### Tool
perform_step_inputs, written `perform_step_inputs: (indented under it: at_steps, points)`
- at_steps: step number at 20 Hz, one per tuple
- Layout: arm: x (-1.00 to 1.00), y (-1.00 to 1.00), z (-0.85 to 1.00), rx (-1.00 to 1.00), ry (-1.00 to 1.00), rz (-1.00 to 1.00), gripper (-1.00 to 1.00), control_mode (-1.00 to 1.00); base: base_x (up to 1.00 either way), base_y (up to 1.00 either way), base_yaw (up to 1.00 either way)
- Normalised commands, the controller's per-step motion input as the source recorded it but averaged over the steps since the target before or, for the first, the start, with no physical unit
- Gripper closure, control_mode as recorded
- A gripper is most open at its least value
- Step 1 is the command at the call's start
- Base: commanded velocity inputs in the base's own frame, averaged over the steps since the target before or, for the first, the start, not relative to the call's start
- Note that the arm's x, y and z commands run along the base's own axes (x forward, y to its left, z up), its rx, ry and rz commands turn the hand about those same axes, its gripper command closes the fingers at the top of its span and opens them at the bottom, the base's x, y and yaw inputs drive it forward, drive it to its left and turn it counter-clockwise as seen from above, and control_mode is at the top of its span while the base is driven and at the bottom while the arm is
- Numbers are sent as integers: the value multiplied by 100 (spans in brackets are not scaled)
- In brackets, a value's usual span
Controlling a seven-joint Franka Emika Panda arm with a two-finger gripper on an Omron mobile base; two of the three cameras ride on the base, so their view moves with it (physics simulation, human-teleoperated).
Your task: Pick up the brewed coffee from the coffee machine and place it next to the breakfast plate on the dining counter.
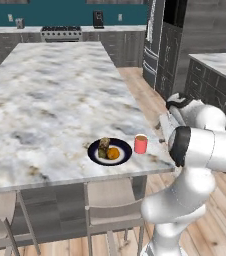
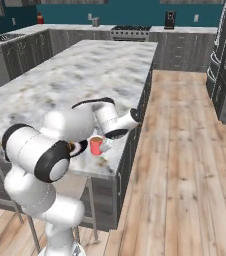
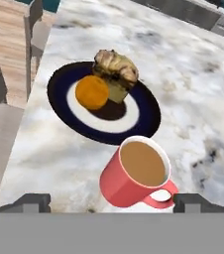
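The small red mug with a side handle and brown coffee up to its rim [image 3: 136,173] stands upright on the white-grey marbled stone island counter [image 1: 50,85], just beside the round dark navy plate [image 3: 146,121], which carries a brown pastry [image 3: 115,67] and an orange round piece of food [image 3: 91,92]. That is where the task wants it, so I would judge the placing done. The two-finger gripper [image 3: 111,202] hovers close over the mug with its jaws spread wide, one dark tip on either side and neither touching it, so the mug is released. In the right base view the arm's wrist covers part of the mug, and the plate is mostly hidden behind the arm.
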Motion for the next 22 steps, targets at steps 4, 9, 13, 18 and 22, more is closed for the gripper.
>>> perform_step_inputs:
  at_steps: [4,9,13,18,22]
  points:
    - [-99,4,76,-17,-40,-2,-100,-100,0,0,0]
    - [-72,0,87,-7,-40,-1,-100,-100,0,0,0]
    - [-29,-9,9,2,-8,0,-100,-100,0,0,0]
    - [-41,-38,0,10,-9,0,-100,-100,0,0,0]
    - [-54,-63,0,16,-13,0,-100,-100,0,0,0]
